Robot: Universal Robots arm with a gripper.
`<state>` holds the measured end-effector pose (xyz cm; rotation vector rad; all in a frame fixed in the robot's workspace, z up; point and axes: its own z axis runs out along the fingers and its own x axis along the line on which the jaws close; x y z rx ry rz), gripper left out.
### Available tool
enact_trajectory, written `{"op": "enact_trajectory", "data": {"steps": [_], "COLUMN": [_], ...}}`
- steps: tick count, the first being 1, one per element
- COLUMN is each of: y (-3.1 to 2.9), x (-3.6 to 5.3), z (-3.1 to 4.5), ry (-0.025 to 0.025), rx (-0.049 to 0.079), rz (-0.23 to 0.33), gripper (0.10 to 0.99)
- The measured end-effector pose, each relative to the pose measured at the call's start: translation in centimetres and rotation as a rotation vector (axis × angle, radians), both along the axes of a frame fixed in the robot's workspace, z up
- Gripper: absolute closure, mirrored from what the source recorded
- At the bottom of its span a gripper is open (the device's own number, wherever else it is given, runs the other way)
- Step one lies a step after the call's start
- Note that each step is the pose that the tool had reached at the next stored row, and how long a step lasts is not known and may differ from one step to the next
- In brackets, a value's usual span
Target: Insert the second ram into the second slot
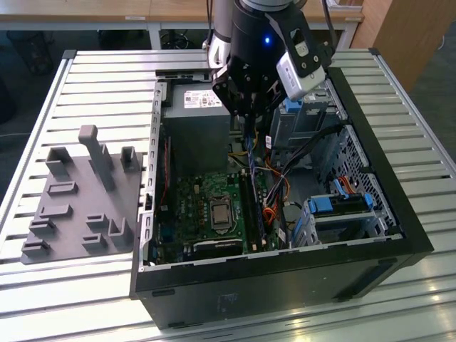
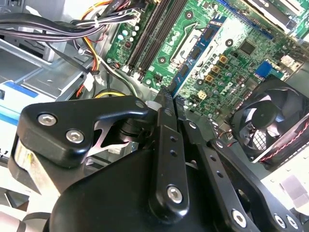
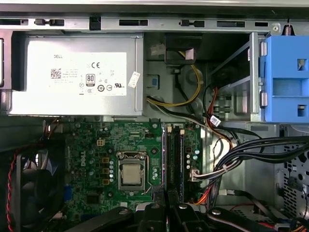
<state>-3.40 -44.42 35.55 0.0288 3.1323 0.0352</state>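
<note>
Gripper [image 1: 248, 114] clamps the second ram [image 1: 246, 146] edge-down at the exterior view's upper middle, above the memory slots [image 3: 174, 154] in the open case [image 1: 285, 281], apparently so its long edge lines up with them.

Tool [image 1: 249, 114] tip sits in shadow against dark cables [image 1: 303, 148] in the exterior view, so whether it grips anything can't be told; arm [image 1: 249, 35] body hides the computer case [image 1: 285, 292] far rim. In the first wrist view the memory slots [image 3: 174, 159] are too dark to tell filled from bare, fan [image 3: 29, 188] cropped at the edge.
</note>
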Motion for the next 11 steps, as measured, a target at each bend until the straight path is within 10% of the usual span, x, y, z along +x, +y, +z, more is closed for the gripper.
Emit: {"op": "enact_trajectory", "data": {"steps": [11], "y": [0.00], "x": [0.00], "z": [-0.34], "ry": [0.0000], "rx": [0.000], "rz": [-0.010], "gripper": [0.949]}}
